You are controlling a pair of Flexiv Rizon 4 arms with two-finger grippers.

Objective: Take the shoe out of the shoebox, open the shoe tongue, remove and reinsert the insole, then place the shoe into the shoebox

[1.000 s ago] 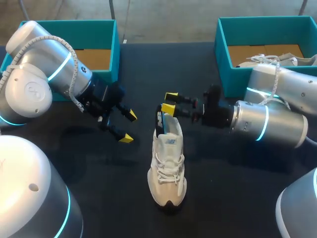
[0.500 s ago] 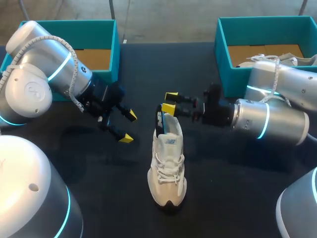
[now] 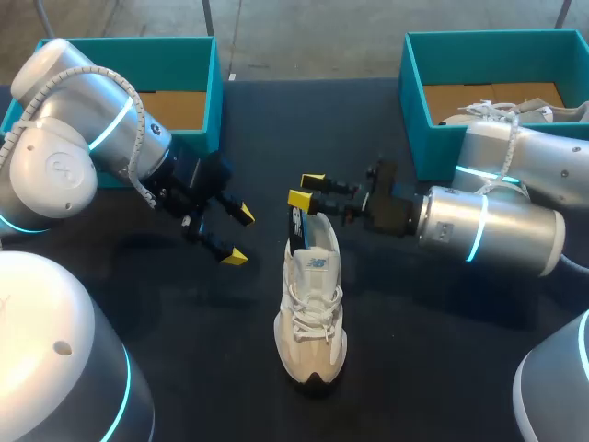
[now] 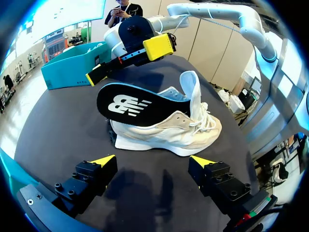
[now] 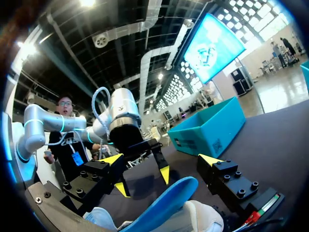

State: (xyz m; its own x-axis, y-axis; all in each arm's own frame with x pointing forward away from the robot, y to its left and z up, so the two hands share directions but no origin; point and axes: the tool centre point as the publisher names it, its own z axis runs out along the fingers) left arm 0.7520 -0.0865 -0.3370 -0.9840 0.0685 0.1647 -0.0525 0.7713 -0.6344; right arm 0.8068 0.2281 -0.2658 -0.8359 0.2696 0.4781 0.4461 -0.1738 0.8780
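Starting at the right gripper (image 3: 306,188): fingers spread wide, clasping nothing, poised just above the raised end of the insole (image 3: 297,223), with neither yellow tip seeming to touch it. Moving outward to that insole, half drawn and jutting up from the heel of the white shoe (image 3: 313,304). Standing sole-down on the dark table (image 3: 423,359), toe toward six o'clock, heel toward twelve, tongue lifted. Off at nine o'clock of the shoe, the left gripper (image 3: 237,236) — likewise open and empty, well apart from the shoe. Farther out, a teal shoebox (image 3: 213,92) at ten o'clock showing a bare cardboard floor, and a second box (image 3: 414,110) at two o'clock holding another shoe (image 3: 529,112). Judging by the half-out insole, somewhere in the remove-and-reinsert step, most likely the pulling out, though hard to rule out the pushing back. Calling next for closing the right fingers squarely on the insole's free end and drawing it along the shoe's length — perhaps steadying the shoe with the left gripper, guarding against it tipping or riding up.
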